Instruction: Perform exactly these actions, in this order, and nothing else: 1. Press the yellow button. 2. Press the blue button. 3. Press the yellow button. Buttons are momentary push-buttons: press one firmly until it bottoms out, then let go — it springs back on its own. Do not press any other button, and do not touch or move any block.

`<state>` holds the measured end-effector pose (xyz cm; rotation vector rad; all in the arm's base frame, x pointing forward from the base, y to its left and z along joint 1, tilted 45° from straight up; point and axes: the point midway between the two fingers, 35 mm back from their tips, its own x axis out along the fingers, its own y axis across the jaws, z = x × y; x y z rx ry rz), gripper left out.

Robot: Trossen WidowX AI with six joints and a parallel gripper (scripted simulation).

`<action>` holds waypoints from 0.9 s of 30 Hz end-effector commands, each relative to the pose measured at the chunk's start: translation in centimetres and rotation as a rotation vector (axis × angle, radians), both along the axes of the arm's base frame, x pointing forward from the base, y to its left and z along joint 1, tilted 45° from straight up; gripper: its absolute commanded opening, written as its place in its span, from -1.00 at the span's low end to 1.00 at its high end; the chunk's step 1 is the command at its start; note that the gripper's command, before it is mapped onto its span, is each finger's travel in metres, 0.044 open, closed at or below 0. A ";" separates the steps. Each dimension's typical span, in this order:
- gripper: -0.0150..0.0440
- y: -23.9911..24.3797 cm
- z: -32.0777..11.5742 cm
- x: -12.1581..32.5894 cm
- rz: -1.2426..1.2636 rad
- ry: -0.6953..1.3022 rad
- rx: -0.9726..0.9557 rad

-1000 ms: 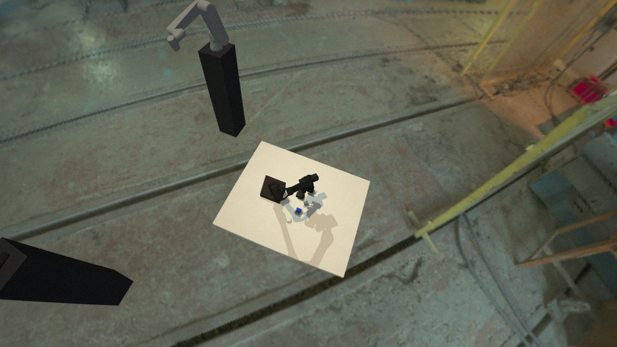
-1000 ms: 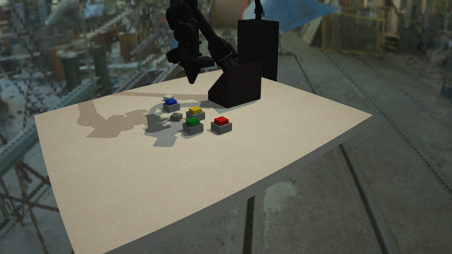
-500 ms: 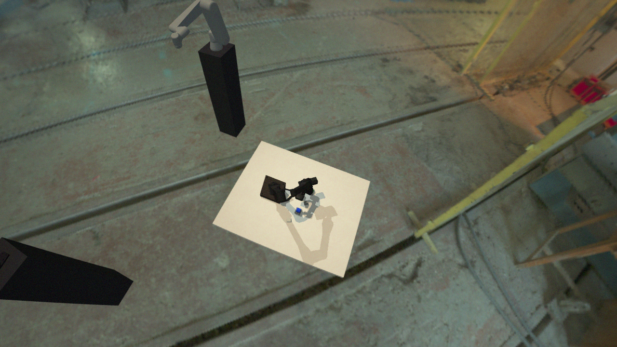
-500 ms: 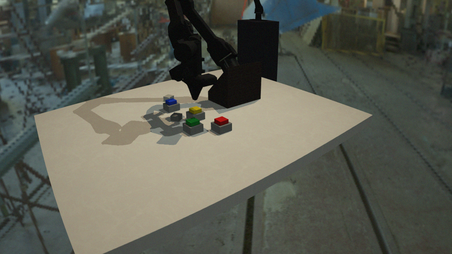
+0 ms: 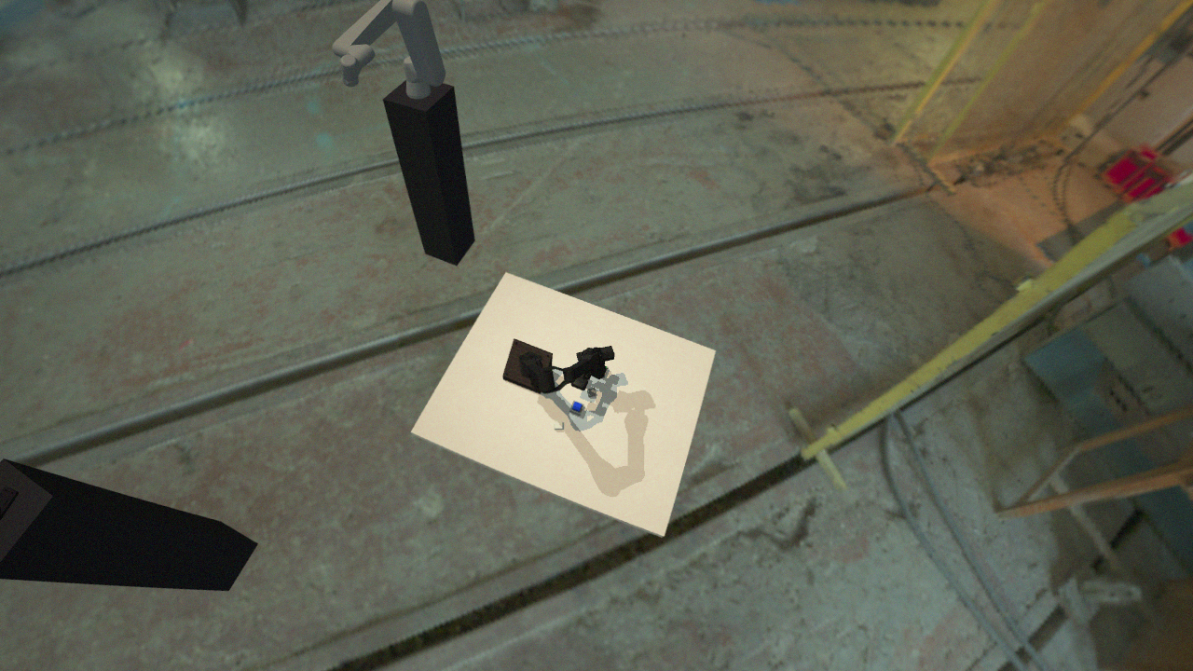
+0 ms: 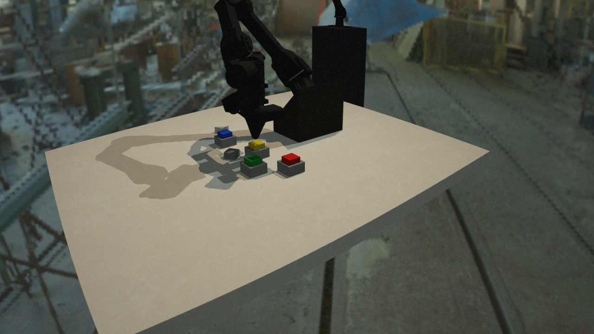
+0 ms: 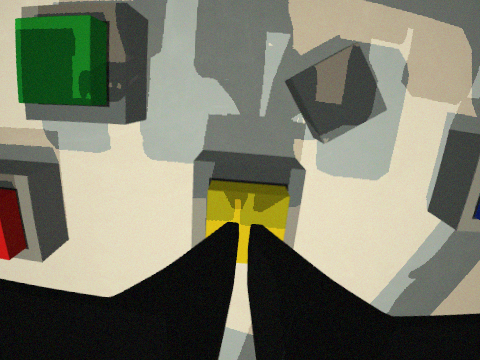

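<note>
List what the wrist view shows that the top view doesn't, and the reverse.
Only wrist: the yellow button, green button, red button cut by the left edge, and the shut gripper's two fingertips.

Only top: the arm's dark base, a small pale block and the tabletop's outer edges.

Both: the blue button, a sliver in wrist, and the grey block.
</note>
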<state>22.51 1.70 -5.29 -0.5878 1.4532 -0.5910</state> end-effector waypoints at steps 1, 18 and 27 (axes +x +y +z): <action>-0.42 -0.8 -0.7 -0.4 0.003 0.016 -0.011; -0.42 -1.5 -1.4 -0.4 0.003 0.016 -0.012; -0.42 -1.5 -1.4 -0.4 0.003 0.016 -0.012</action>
